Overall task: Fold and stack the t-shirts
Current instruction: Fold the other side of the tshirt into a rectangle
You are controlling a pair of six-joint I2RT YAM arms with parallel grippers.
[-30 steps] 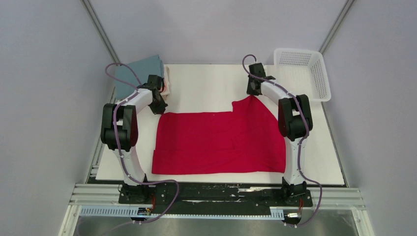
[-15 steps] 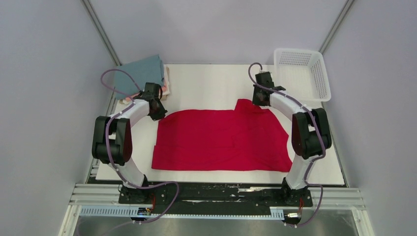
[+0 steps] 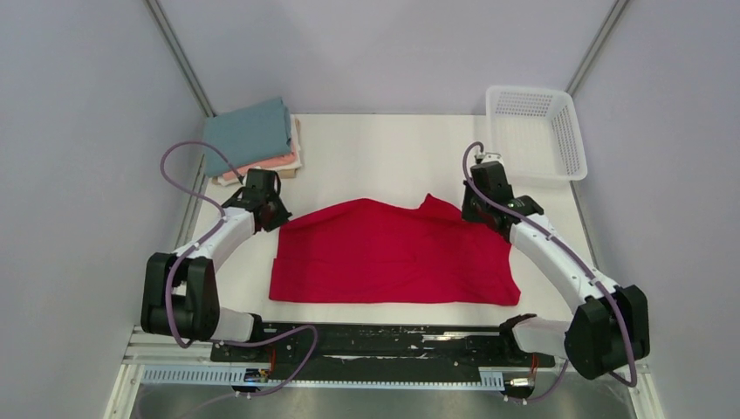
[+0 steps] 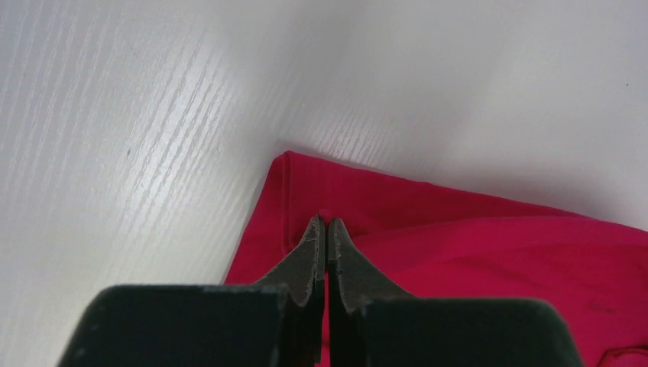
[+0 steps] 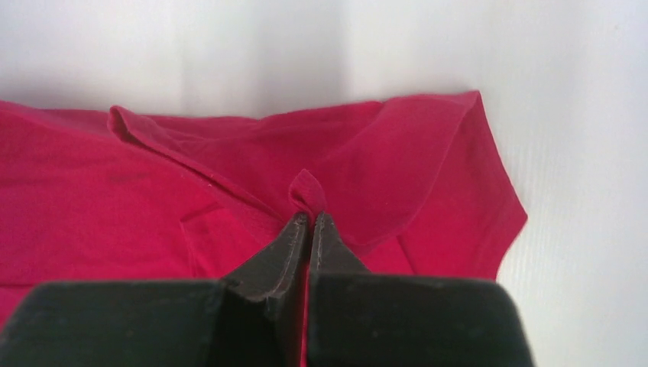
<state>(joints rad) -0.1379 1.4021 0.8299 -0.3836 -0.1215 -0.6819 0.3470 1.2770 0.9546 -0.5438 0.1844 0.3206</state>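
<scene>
I operate in a robotics lab test cell. Indicators: plain grey enclosure walls [image 3: 78, 131] framed by bare metal struts [image 3: 179, 57]; one white surface [image 3: 384, 144]; an extruded aluminium rail [image 3: 166, 349] along its near edge, carrying my left arm base [image 3: 234, 328] and right arm base [image 3: 528, 330], bolted side by side.

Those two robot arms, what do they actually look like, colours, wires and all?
The left arm and the right arm are slim white tubular links joined by chunky black motor housings. A thin purple cable loops loosely alongside each. The left end effector and the right end effector each have two dark grey tapering fingers on a blocky black body.
</scene>
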